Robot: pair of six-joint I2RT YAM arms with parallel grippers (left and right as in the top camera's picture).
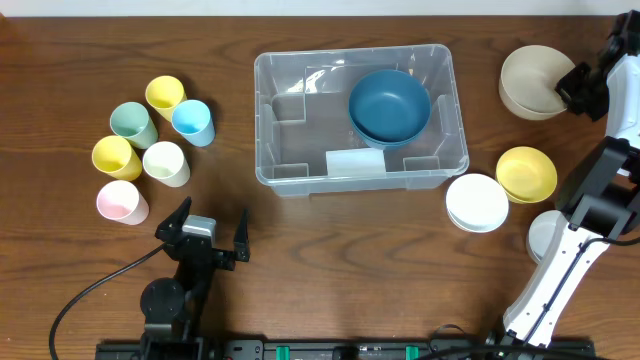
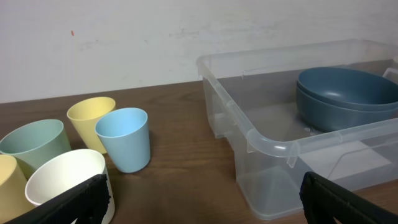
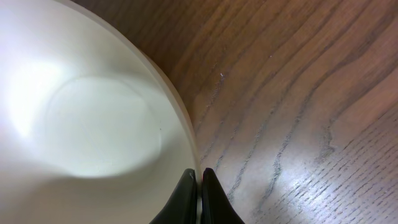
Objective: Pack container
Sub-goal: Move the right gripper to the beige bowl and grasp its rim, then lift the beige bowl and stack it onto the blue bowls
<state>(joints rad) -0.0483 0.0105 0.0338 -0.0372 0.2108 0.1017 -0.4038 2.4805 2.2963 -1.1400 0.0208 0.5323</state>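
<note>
The clear plastic container (image 1: 268,120) stands at the table's middle with a white label (image 1: 355,162) on its near wall and two stacked dark blue bowls (image 1: 390,105) inside at the right. In the left wrist view the container (image 2: 273,146) and the blue bowls (image 2: 348,93) are at the right. My left gripper (image 1: 210,235) (image 2: 205,208) is open and empty, in front of the container's near left corner. My right gripper (image 1: 578,88) (image 3: 200,193) is shut on the rim of a beige bowl (image 1: 530,80) (image 3: 93,124) at the far right.
Several cups stand at the left: green (image 1: 133,123), yellow (image 1: 165,95), blue (image 1: 192,122), another yellow (image 1: 116,157), white (image 1: 166,163) and pink (image 1: 122,202). A yellow bowl (image 1: 526,173) and stacked white bowls (image 1: 477,202) sit right of the container. A pale bowl (image 1: 545,235) lies partly under the right arm.
</note>
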